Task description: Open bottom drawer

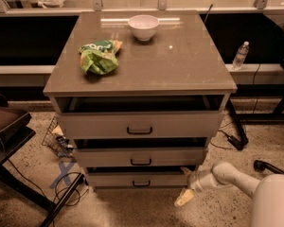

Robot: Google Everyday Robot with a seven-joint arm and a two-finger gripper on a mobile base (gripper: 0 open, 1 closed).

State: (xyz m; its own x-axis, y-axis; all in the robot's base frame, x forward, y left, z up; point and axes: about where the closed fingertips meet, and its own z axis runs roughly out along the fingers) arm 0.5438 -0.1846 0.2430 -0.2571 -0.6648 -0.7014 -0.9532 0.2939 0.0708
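Note:
The cabinet (142, 60) has three pale drawers, each pulled out a little with a dark gap above its front. The bottom drawer (118, 179) is the slimmest, and its small dark bar handle (141, 183) sits at mid-front. My gripper (184, 186) is low on the right, at the right end of the bottom drawer's front. It is open, with one pale fingertip (181, 201) below, near the floor, and the other by the drawer's top edge. It holds nothing. My arm (227, 176) comes in from the lower right.
A white bowl (143, 26) and a green chip bag (99, 56) lie on the cabinet top. A water bottle (240, 56) stands at the right on a ledge. Cables, a wire basket (54, 136) and blue tape are on the floor at the left, beside a dark chair (4, 126).

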